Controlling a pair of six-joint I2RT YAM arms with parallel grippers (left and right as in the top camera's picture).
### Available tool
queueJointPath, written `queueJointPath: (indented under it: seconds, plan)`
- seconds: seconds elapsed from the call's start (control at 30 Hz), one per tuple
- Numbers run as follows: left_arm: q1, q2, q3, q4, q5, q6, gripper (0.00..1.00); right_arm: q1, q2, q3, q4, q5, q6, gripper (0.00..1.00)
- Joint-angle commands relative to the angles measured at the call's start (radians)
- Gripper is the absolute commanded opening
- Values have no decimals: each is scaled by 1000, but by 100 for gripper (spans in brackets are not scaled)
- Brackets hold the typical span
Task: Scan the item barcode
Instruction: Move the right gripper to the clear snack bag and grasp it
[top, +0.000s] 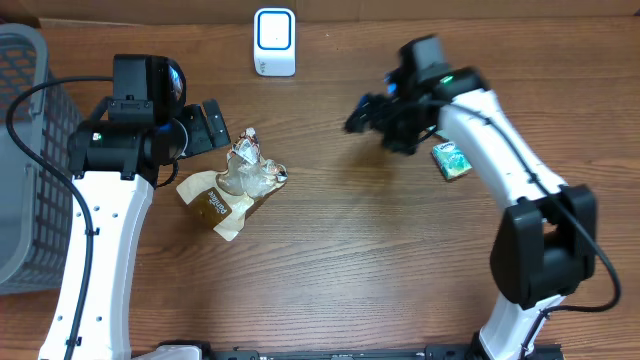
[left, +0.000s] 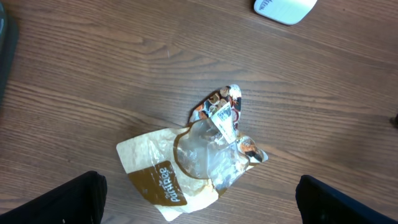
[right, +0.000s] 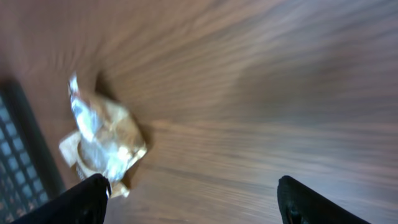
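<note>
Overhead: the crumpled snack bag (top: 238, 180) lies on the table (top: 350, 260), just beside the left gripper (top: 208, 128). The scanner (top: 274, 42) stands well apart, and the right gripper (top: 362, 112) hangs to its right.

Left wrist: fingers (left: 68, 199) spread wide, holding nothing, bag between them.

Right wrist: blurred; fingers (right: 81, 199) wide, empty.

Risk: slick creased film may slip, or folds may hide the barcode.

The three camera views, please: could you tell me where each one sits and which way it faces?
Overhead: fixed above the table, looking straight down; both arms, left gripper and right gripper show.
Left wrist: above the snack bag, looking down; its open fingers frame the bottom.
Right wrist: angled across the table toward the bag and basket, blurred; its fingers at the bottom.
Shared: both wrist views show the snack bag.
</note>
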Motion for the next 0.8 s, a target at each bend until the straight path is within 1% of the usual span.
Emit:
queueJointPath:
  seconds: [0.0,0.17,0.27,0.3,0.33,0.43,0.5,0.53,0.6,0.77]
  plan:
    - [5,-2,15,0,-6,23,100,104,-6,-90,84,-72,111,88]
    - [5,-2,15,0,-6,23,100,238,-6,-219,340,-76,264,90]
    - [5,-2,15,0,-6,23,100,311,-6,-301,546,-76,361,89]
    - [5,-2,15,0,-6,23,100,324,-6,-314,580,-75,376,89]
    - [5,-2,15,0,-6,23,100,346,-6,-332,622,-64,394,86]
    - [5,-2,15,0,-6,23,100,396,-5,-352,651,16,425,77]
    - [5,-2,15,0,-6,23,100,427,-1,-353,667,66,425,68]
    - [5,-2,15,0,-6,23,100,441,3,-353,682,84,425,65]
    - [5,-2,15,0,-6,23,99,467,18,-353,722,105,425,64]
    - [5,-2,15,0,-6,23,99,500,93,-353,883,132,431,64]
